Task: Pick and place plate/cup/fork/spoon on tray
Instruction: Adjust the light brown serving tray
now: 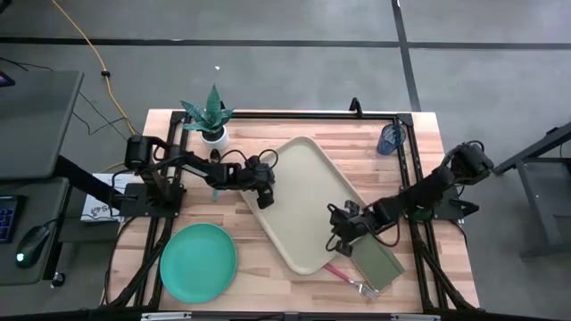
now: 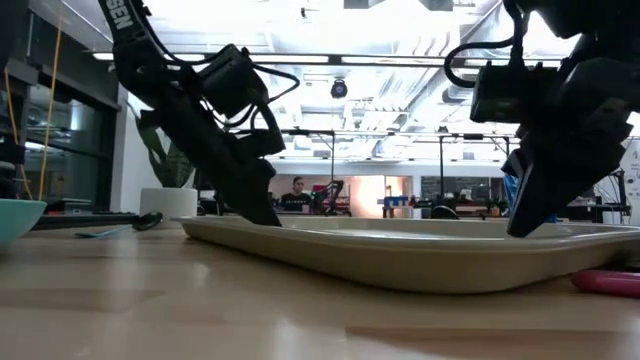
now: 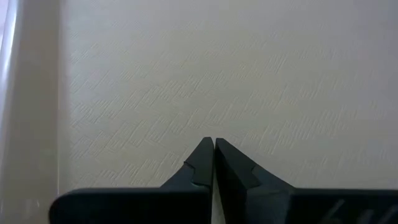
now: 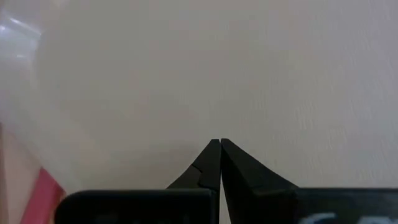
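Observation:
The beige tray [image 1: 308, 192] lies slantwise on the table's middle. My left gripper [image 1: 265, 201] is shut, over the tray's left part near its rim. My right gripper [image 1: 338, 242] is shut, over the tray's near right part. The teal-green plate [image 1: 198, 261] lies flat at the near left. The blue cup [image 1: 390, 138] stands at the far right. The red-handled fork [image 1: 343, 275] lies on the table just off the tray's near end. The spoon [image 2: 110, 228] lies on the table left of the tray. My left gripper sets its shut fingertips [image 3: 205, 149] on the tray's floor [image 3: 249, 74], close to the left rim. The fingers come from above, slanting down. The tray lies flat on the table. My right gripper sets its shut fingertips [image 4: 214, 149] on the tray's floor [image 4: 280, 74] near its near end, from above. In the low view the tray's rim [image 2: 420, 262] hides the tips.
A white pot with a green plant [image 1: 212, 120] stands at the far left. An olive-green notebook [image 1: 379, 263] lies beside the tray's near right edge, next to the fork. Black frame rails run along the table's left, far and right sides.

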